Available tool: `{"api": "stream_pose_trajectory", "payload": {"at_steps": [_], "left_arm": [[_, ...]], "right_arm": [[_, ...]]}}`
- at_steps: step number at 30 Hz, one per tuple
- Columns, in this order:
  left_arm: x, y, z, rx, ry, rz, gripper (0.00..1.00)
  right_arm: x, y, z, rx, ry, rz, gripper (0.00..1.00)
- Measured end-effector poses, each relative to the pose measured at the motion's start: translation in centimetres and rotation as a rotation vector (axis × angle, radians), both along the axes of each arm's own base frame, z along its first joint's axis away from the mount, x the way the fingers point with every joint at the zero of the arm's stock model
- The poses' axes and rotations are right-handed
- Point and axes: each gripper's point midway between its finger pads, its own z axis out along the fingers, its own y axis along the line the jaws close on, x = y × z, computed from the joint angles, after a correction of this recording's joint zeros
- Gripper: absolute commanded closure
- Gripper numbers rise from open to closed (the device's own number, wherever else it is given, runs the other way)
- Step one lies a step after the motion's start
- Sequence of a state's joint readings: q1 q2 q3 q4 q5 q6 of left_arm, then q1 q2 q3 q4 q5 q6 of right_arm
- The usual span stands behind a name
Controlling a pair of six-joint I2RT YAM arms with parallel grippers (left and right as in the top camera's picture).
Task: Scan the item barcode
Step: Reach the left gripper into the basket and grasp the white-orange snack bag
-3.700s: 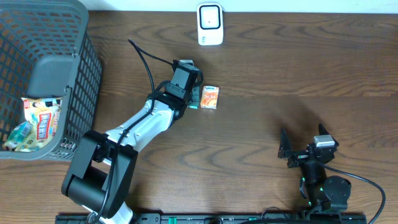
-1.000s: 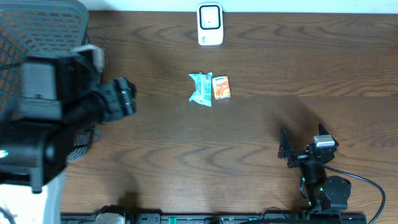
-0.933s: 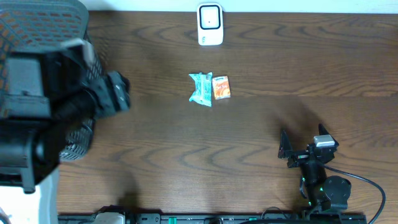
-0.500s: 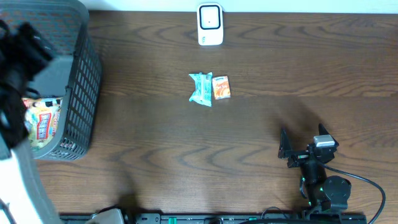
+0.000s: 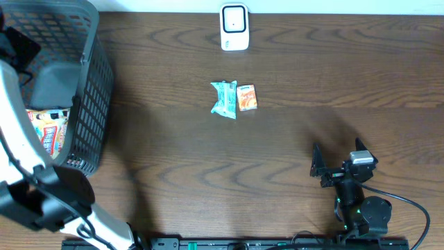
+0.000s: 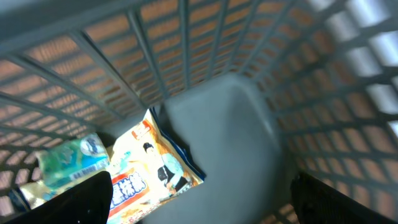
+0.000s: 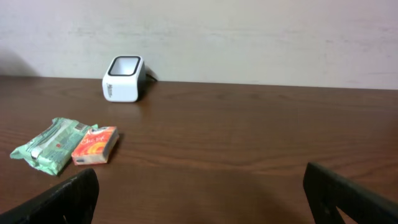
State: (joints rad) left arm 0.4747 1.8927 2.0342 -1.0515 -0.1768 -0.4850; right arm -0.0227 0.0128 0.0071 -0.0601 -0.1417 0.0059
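Dark wood table, scanner at 12 o'clock. Green packet and orange box are laid centrally, perhaps already scanned. Left gripper is held spread and empty over snack packet left in basket at 9 o'clock; right gripper is parked spread at 5 o'clock.

snack bag: in the basket at the left; bold printed characters beside a cartoon figure, too blurred to read
orange box: mid-table; darker print on top, too small to read
green packet: just left of the orange box; print illegible
scanner: far edge; no marking legible
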Motion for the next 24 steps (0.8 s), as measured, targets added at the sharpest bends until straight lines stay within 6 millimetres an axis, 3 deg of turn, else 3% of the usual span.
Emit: {"api": "stream_pose_trajectory", "payload": {"at_steps": [14,22,24], "left_arm": [[0.9,2.9,-15.2,-0.094,0.249,0.254,0.1],[-1.0,2.5,-19.0,-0.125,0.359,0.337,0.11],[-1.3,2.4,-19.4,-0.13,0.374,0.352,0.21]], "right_arm": [[0.0,0.0,0.0,0.0,0.0,0.0,0.01],[0.0,0.0,0.0,0.0,0.0,0.0,0.01],[0.0,0.0,0.0,0.0,0.0,0.0,0.01]]}}
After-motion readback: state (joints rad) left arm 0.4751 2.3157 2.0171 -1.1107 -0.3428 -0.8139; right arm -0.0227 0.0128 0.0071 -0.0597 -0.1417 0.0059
